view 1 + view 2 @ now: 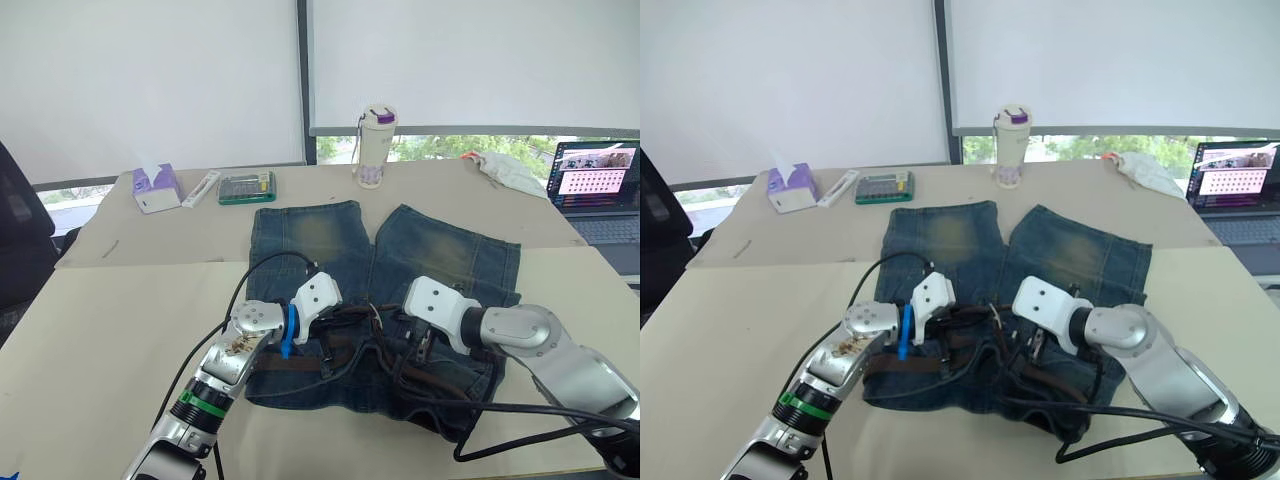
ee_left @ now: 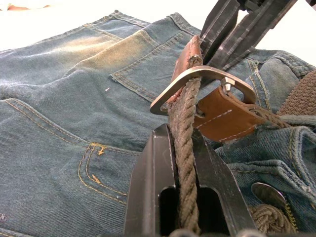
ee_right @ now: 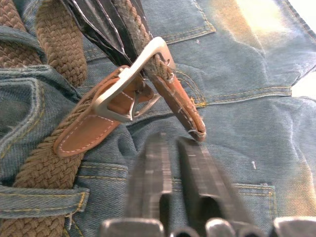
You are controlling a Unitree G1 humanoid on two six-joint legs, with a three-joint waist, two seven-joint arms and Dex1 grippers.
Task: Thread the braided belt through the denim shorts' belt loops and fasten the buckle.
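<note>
left fingers [image 2: 185, 197] pinching braided belt [image 2: 183, 148], through buckle [image 2: 197, 81]

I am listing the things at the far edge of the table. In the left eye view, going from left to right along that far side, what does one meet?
Tissue box → white tube → calculator → bottle → crumpled white cloth → laptop.

Beige table [image 1: 100, 330], denim shorts [image 1: 330, 235], tissue box [image 1: 157, 188], calculator [image 1: 246, 187], bottle [image 1: 375, 147], laptop [image 1: 598, 190]
</note>
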